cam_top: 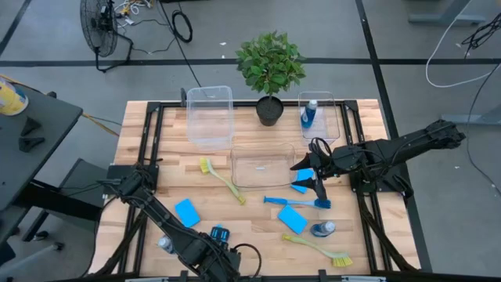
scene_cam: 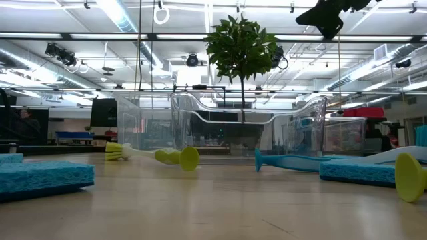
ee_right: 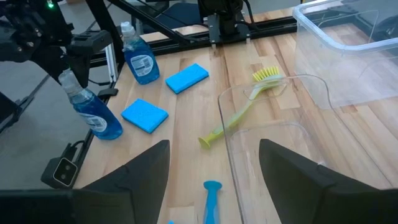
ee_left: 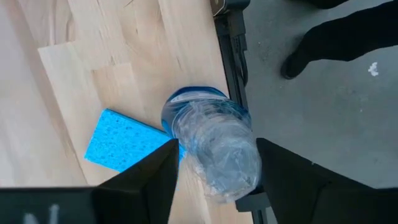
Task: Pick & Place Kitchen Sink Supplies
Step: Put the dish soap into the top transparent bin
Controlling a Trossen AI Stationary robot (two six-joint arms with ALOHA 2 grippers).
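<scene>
At the table's near edge, a little left of the middle, our left gripper (ee_left: 214, 177) has its fingers on either side of a small bottle (ee_left: 214, 149) of blue liquid, and we cannot tell whether they have clamped it yet. The bottle stands upright, right beside the table's black edge rail (ee_left: 233, 43), with a blue sponge (ee_left: 127, 140) touching or just next to it. We think the main risk lies here: a squeeze on an upright, slippery clear bottle could pop it sideways, off the edge or onto the sponge. A second bottle (ee_right: 140, 56) stands close by and could get bumped as the arm lifts.

Our right gripper (cam_top: 311, 174) hangs open and empty over the middle bin (cam_top: 262, 166), with nothing between its fingers. The brushes (cam_top: 221, 178) and other sponges (cam_top: 293, 219) lie scattered on the table.
</scene>
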